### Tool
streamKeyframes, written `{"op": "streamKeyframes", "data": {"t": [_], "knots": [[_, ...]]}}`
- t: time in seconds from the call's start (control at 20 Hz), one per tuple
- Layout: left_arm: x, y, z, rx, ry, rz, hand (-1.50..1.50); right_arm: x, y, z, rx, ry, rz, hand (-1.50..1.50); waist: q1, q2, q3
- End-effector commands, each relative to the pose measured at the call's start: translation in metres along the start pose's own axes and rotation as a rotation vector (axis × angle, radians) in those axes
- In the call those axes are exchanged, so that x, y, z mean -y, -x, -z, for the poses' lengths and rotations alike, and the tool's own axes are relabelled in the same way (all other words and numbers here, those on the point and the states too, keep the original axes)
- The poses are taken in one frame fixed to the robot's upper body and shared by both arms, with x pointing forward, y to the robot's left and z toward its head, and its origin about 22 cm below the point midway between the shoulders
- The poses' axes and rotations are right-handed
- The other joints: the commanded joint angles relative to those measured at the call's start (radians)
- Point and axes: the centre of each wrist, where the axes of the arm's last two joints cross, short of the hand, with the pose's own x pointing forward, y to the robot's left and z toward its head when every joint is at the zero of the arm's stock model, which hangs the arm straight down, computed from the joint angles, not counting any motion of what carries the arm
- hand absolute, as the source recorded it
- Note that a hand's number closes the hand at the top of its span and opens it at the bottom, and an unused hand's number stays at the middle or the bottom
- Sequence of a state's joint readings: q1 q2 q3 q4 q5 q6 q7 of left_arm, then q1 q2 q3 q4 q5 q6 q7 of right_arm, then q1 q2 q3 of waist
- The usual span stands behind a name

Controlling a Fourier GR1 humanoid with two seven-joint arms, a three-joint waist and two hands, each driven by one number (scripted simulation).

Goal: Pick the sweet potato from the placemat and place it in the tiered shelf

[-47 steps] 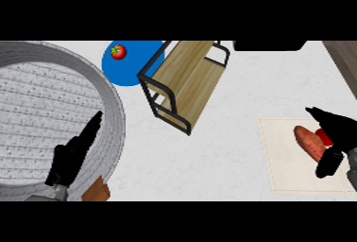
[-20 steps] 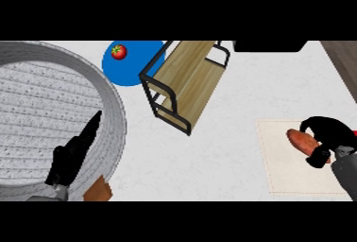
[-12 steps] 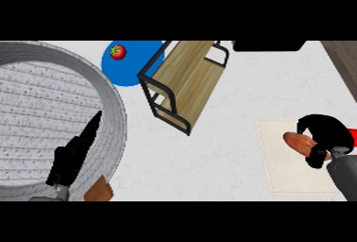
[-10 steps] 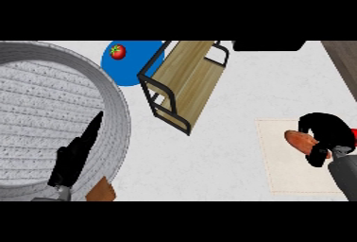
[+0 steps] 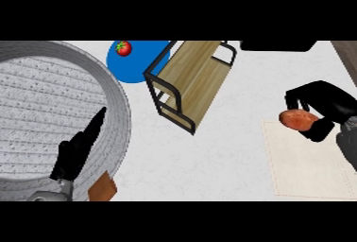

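A pale speckled counter fills the view. At the left the left hand (image 5: 75, 153) rests straight-fingered over a large grey basket (image 5: 42, 99). The tiered shelf (image 5: 191, 81) stands at centre. At right the right hand (image 5: 322, 108) curls round the sweet potato (image 5: 297, 119), lifted at the placemat's (image 5: 307, 165) far edge; it has yet to reach the shelf.

Sweet potato (image 5: 298, 119) half-hidden by right hand (image 5: 326, 105) (fingers curled round).

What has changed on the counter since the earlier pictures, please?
The right hand curled its fingers round the sweet potato and lifted it up-view, towards the placemat's far edge. The left hand, shelf, blue plate and tomato stayed put.
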State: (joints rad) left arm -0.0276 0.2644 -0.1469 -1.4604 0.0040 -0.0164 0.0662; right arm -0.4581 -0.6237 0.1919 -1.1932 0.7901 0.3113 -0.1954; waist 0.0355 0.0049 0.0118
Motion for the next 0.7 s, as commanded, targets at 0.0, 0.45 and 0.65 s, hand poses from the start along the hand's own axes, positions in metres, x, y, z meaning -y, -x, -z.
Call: {"op": "streamKeyframes", "data": {"t": [0.0,0.45,0.65], "knots": [[0.012,0.011,0.001,-0.061,0.004,-0.012,0.00,0.059,0.012,-0.003,0.272,0.084,-0.009,1.50,-0.003,0.007,-0.010],[-0.001,0.010,-0.003,-0.057,0.017,-0.004,0.00,0.144,0.024,0.006,0.434,0.390,0.316,1.50,-0.007,0.001,-0.012],[-0.005,0.015,0.003,-0.065,-0.005,-0.021,0.00,0.178,0.007,0.020,0.434,0.387,0.352,1.50,-0.013,0.001,-0.012]]}}
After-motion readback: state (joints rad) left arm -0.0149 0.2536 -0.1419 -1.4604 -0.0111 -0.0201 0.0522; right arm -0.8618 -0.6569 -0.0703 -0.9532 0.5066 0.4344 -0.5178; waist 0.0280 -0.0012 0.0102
